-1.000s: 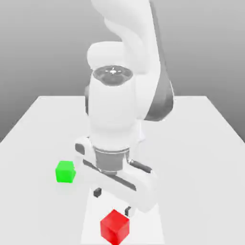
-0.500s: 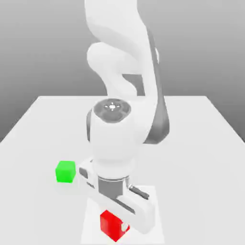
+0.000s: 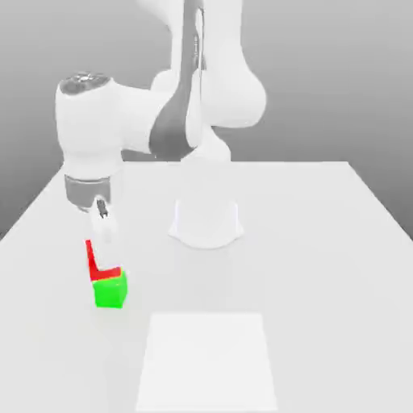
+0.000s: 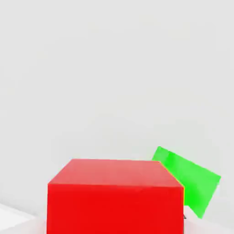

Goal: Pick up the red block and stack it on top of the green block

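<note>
In the exterior view my gripper (image 3: 102, 256) hangs at the left side of the table, shut on the red block (image 3: 91, 260). One white finger (image 3: 105, 242) covers most of the cube, so it shows as a red strip down its left side and along its bottom. The green block (image 3: 110, 292) sits on the table below it and off to one side, and the red block's lower edge meets the green top; I cannot tell whether it rests on it. In the hand view the red block (image 4: 114, 196) is close up, with the green block (image 4: 189, 182) showing past one corner.
The arm's round white base (image 3: 206, 222) stands mid-table, to the exterior view's right of the blocks. A paler square patch (image 3: 206, 363) marks the off-white table (image 3: 323, 242) near the front edge. The elbow and forearm (image 3: 121, 121) reach over the left part.
The gripper came down on the red block at the front patch and shut on it. It has carried the block to the exterior view's left, near the green block.
</note>
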Controlling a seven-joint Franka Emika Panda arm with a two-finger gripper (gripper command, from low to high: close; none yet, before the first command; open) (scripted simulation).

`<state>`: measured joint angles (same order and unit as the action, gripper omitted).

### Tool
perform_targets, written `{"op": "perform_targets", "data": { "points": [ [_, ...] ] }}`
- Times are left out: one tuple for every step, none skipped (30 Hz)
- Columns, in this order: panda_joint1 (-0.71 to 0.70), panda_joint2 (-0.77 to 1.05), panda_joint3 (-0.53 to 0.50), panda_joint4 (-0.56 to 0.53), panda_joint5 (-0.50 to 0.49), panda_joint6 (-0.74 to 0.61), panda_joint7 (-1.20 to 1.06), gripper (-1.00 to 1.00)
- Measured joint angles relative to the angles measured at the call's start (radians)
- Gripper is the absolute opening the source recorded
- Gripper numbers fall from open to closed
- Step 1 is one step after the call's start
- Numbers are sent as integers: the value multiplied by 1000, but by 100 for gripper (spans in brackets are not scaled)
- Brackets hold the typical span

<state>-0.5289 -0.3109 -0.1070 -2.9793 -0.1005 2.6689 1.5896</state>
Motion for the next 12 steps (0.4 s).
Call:
{"op": "perform_targets", "data": {
  "points": [
    [-9,-1,-11,-17,4,16,-1,-100],
    [-12,16,-17,-25,8,42,-2,-100],
    [-14,43,-20,-28,12,72,-4,-100],
    [-12,74,-23,-29,17,105,-7,-100],
    [-9,108,-27,-29,21,139,-10,-100],
    [-5,144,-29,-28,28,173,-14,-100],
    [0,179,-32,-27,36,208,-19,-100],
    [4,216,-33,-26,45,243,-24,-100],
    [4,252,-28,-24,61,277,-35,-100],
    [9,273,-27,-23,73,297,-43,100],
    [9,273,-27,-23,72,297,-43,100],
    [9,273,-27,-23,72,297,-43,100]
  ]
}}
